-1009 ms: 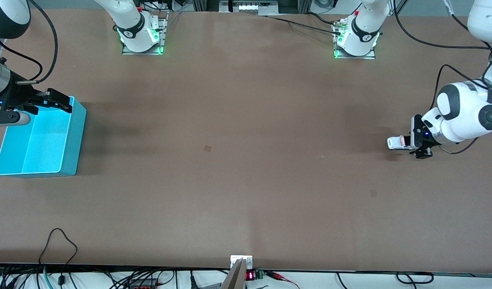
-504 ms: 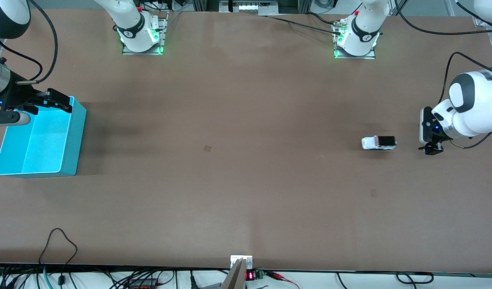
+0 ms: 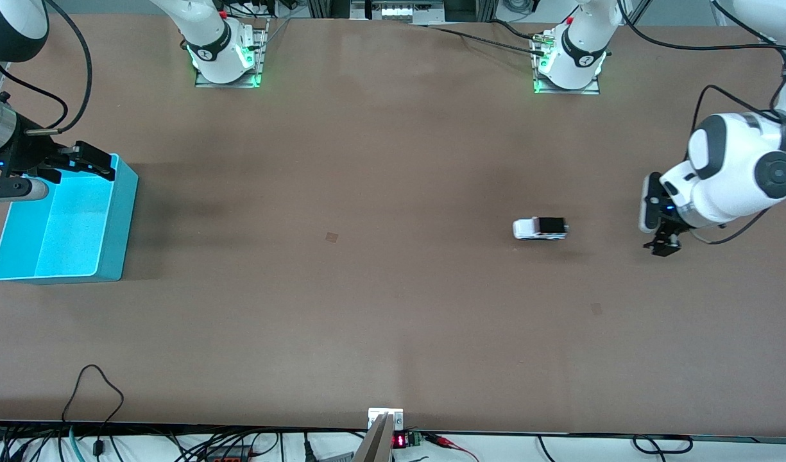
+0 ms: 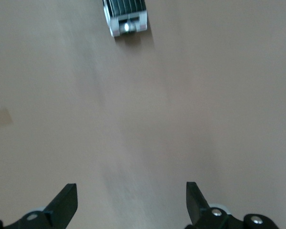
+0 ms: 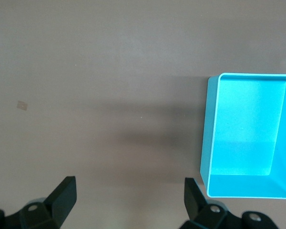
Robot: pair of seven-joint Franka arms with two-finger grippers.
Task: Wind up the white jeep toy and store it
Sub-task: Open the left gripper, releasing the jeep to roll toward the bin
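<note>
We are watching the white jeep toy (image 3: 540,228) sitting on its wheels on the bare brown table (image 3: 380,308), toward the left arm's end, free of both grippers. It is lying lengthwise along the table, its white hood pointing toward the right arm's end and its black roof panel toward the left arm's end. In the left wrist view we are seeing only its tail end (image 4: 126,16), well apart from the fingertips (image 4: 66,200).

The left gripper (image 3: 663,244) is hanging low over the table near the left arm's end, with open table between it and the toy. Its jaws are standing wide apart and released, gripping nothing; between them we are seeing only table surface.

The right gripper (image 3: 59,168) is waiting over the farther rim of the blue bin (image 3: 120,212), which is standing at the right arm's end of the table, well apart from the toy. Its jaws are spread wide too and holding nothing. In the right wrist view the bin (image 5: 209,143) is showing its pale blue floor, with nothing that we can make out lying in it.

A small square mark (image 3: 331,237) is showing on the table between the bin and the toy, about as near to the front camera as the toy.
</note>
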